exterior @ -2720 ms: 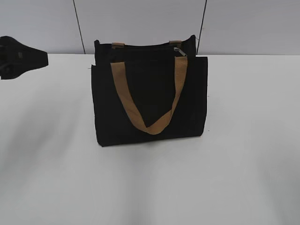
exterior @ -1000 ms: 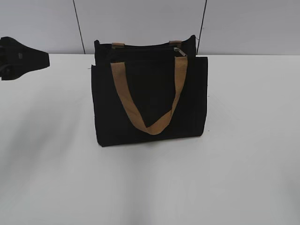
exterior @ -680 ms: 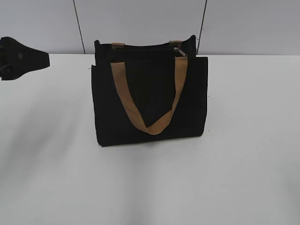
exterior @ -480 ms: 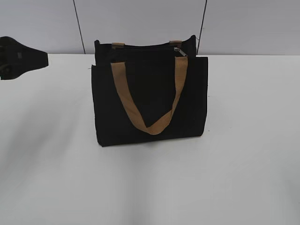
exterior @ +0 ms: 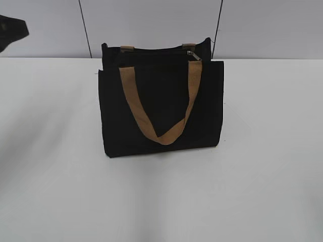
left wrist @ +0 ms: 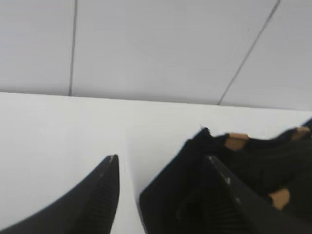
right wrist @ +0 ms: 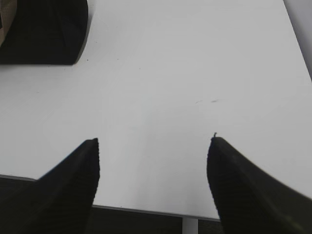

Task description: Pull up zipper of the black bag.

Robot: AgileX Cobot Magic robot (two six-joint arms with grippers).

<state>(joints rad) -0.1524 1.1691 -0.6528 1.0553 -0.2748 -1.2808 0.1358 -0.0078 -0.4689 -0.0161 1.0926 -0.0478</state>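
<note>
Two spread claws, neither touching the black bag (exterior: 160,103) upright mid-table.

Wide bare white table (exterior: 272,166) in front and to both sides of the bag; back wall close behind its rear edge. Long axis running left to right across the exterior view, broad front panel facing the camera, tan strap (exterior: 160,103) drooping in a V down that face. Zipper (exterior: 156,49) lying along the top edge, parallel to the long axis, with its silvery pull tab (exterior: 192,54) near the right end. Left gripper (left wrist: 163,163) open wide, raised at the far left, bag's end corner seen between and beyond its fingers. Right gripper (right wrist: 153,141) equally splayed over bare tabletop near the front table edge, bag corner (right wrist: 44,31) well apart at upper left.
</note>
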